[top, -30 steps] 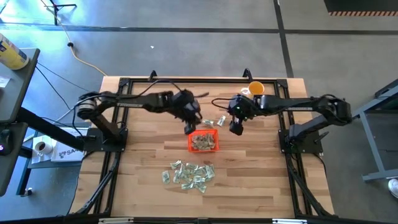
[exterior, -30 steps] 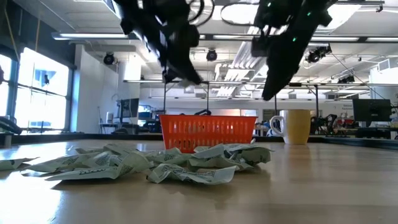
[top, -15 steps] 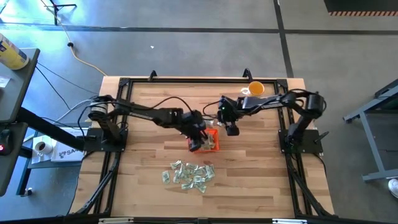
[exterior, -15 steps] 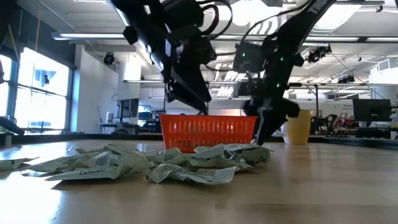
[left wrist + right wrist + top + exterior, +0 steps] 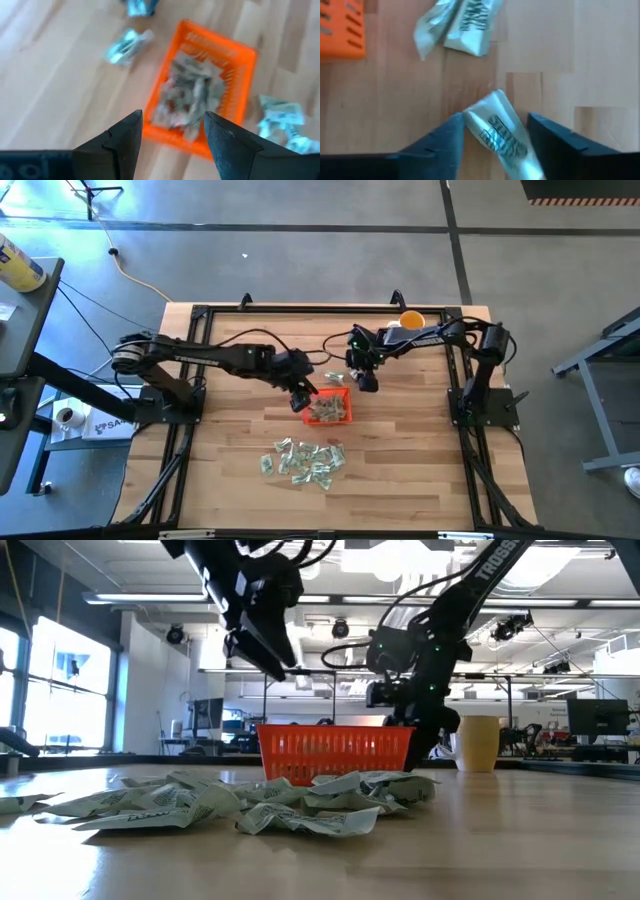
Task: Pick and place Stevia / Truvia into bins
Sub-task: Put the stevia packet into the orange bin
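Left gripper above tray, jaws open, empty. Right wrist view alone shows packet between right gripper's jaws, grip unclear. High view: more packets heaped on counter.

table: pale wood planks, smooth, soft sheen.
tray: orange plastic, slotted walls, slight gloss.
packets: crinkled paper, matt, heaped at the tray's 6 o'clock.
packet: creased paper with a faint shine, between the right gripper's fingers.
fingers: dark matt plastic.
cup: smooth yellow-orange, plastic-looking.
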Tool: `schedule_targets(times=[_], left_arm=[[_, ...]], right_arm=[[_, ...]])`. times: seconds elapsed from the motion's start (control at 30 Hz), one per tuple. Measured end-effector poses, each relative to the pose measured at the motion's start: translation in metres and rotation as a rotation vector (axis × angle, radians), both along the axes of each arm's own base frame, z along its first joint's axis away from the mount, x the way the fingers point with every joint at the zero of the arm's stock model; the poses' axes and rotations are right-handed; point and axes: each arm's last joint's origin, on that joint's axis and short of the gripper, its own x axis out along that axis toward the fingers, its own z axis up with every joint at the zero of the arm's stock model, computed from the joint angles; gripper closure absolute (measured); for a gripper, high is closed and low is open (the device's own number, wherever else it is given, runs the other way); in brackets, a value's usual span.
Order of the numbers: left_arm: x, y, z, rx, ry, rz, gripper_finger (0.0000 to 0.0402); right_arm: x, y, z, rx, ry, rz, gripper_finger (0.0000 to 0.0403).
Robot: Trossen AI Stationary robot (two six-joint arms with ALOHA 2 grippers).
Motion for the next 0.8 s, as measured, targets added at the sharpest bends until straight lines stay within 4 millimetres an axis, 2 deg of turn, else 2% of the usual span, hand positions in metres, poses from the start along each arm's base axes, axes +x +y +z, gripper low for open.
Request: schedule_targets(times=[0.23,0.3,0.37,0.47,0.57,0.67,0.8], left_arm=[[-0.004,0.011,0.004,0.033,-0.007,0.056,0.0154],[-0.004,0.014,0.004,0.039,0.000,0.058,0.0154],[-0.004,0.016,0.004,0.051,0.000,0.050,0.0154],[-0.003,0.026,0.002,0.082,0.000,0.044,0.0153],[0.000,0.039,-0.006,0.100,0.033,0.005,0.0153],[0.006,0.054,-0.018,0.094,0.042,-0.053,0.0153],[0.018,0.072,-0.035,0.092,0.017,-0.103,0.0153]], right_arm=[[-0.003,0.010,0.011,0.032,0.026,-0.055,0.0357],[-0.002,0.015,0.020,0.063,0.029,-0.078,0.0387],[-0.002,0.023,0.037,0.082,0.008,-0.107,0.0386],[0.008,0.036,0.079,0.081,-0.156,-0.123,0.0379],[0.015,0.055,0.108,0.163,-0.261,-0.095,0.0393],[0.025,0.071,0.117,0.260,-0.318,-0.065,0.0386],[0.037,0.082,0.107,0.305,-0.293,-0.115,0.0315]])
